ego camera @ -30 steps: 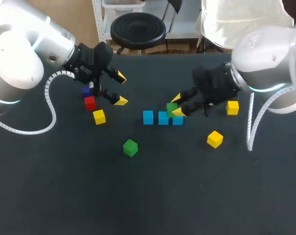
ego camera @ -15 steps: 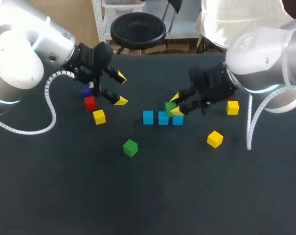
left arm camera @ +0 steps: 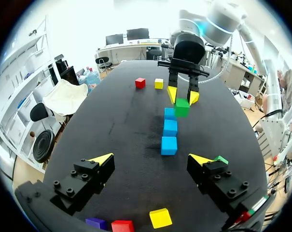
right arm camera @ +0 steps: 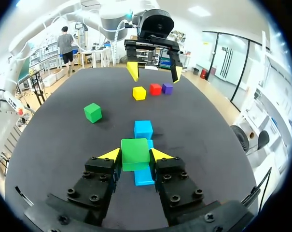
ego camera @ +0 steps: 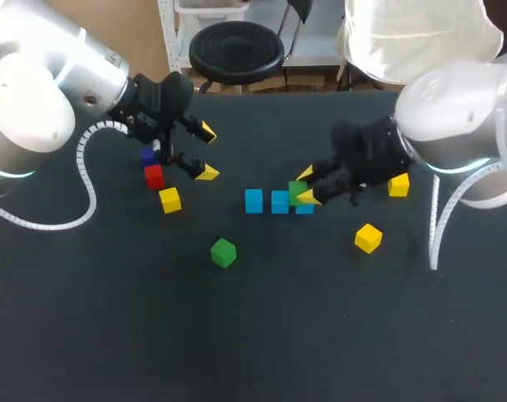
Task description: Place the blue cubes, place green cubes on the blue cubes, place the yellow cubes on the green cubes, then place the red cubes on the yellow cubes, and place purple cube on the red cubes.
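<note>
Right jaws clamped on the green cube [right arm camera: 135, 151] over the end blue cube [right arm camera: 144, 177], left jaws apart: an off-centre release could tip it off or shove that base askew.

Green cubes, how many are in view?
2. The held green cube is in the right hand, over the blue cubes; the loose green cube lies alone, nearer the robot. None seems hidden.

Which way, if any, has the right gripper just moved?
Yes: the right gripper, shut on the green cube, came slightly nearer, from behind the blue cubes to over the row's right end.
</note>
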Robot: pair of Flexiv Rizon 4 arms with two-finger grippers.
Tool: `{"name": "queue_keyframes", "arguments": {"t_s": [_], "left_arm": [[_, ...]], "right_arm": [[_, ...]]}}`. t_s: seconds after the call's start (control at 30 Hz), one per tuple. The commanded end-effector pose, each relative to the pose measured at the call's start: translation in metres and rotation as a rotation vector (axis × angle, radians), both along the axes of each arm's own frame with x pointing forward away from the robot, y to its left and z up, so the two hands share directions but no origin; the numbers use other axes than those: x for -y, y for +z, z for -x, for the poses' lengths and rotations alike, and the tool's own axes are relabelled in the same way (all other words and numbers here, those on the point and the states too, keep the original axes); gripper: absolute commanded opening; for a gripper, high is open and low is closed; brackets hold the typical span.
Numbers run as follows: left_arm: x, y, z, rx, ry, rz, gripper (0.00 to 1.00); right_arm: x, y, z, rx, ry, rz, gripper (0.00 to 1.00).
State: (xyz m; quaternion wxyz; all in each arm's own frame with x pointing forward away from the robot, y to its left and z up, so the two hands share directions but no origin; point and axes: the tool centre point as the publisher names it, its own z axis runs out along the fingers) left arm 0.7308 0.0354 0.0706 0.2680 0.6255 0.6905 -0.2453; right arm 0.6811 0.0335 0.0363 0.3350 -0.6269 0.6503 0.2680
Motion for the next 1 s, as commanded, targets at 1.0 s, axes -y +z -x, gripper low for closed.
{"name": "queue_keyframes", "arguments": {"t_s": [1.0], "left_arm": [[-0.0001,0.0001,0.0005,0.001,0.0,-0.001,1.0]], "right_arm": [[-0.0043,-0.008,-0.0093,-0.028,0.019,-0.007,0.0]]}}
